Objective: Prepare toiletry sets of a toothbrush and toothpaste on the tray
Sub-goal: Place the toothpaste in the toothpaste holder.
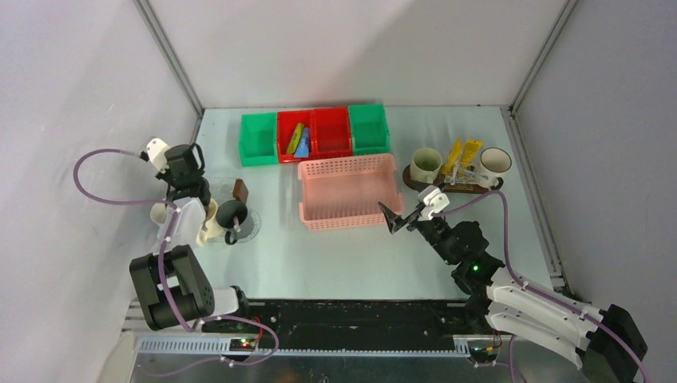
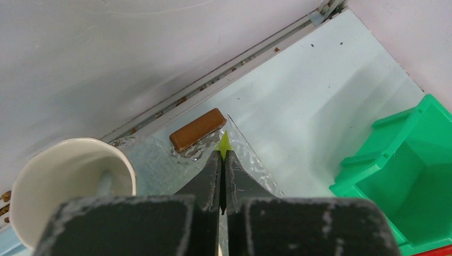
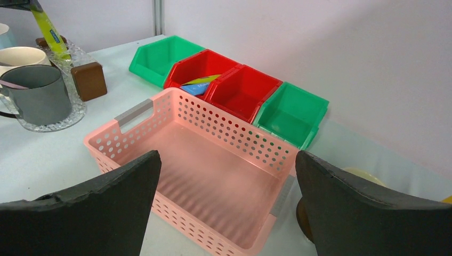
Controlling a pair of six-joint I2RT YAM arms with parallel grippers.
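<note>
A: Black fingers point(image 2: 208, 181) of the left gripper point(image 2: 223, 156) fill the bottom of its wrist view, pinched together. Grasping?

B: Yes, clenched on the tip of a small yellow-green plastic tube point(image 2: 224, 143). From the right wrist view the tube dangles below that claw, long axis close to upright, a little tilted.

A: Where on the table?

B: Far left, by the round cream ceramic mug point(image 2: 48, 176) and the dark grey ceramic mug point(image 3: 37, 98). It hangs just beside the cream mug, not over its mouth.

A: And the tray?

B: Flat dark brown wooden oval tray point(image 1: 412, 180) is at the far right, past the pink perforated plastic basket point(image 1: 343, 220) and well apart from the tube. Two pale ceramic mugs point(image 1: 425, 166) and yellow tubes point(image 1: 469, 150) sit on it.

A: So which way from the claw?

B: Straight right across the table, basket in between.

A: Other arm?

B: The right gripper point(image 1: 403, 217) has its jaws spread wide with nothing in them. It hovers at the near right corner of the basket, much nearer the tray than the left one.

A: Call?

B: My guess is the tube either drops into a left-side mug first or has to travel right over the basket. Either way the left arm is the far one from the tray.
</note>
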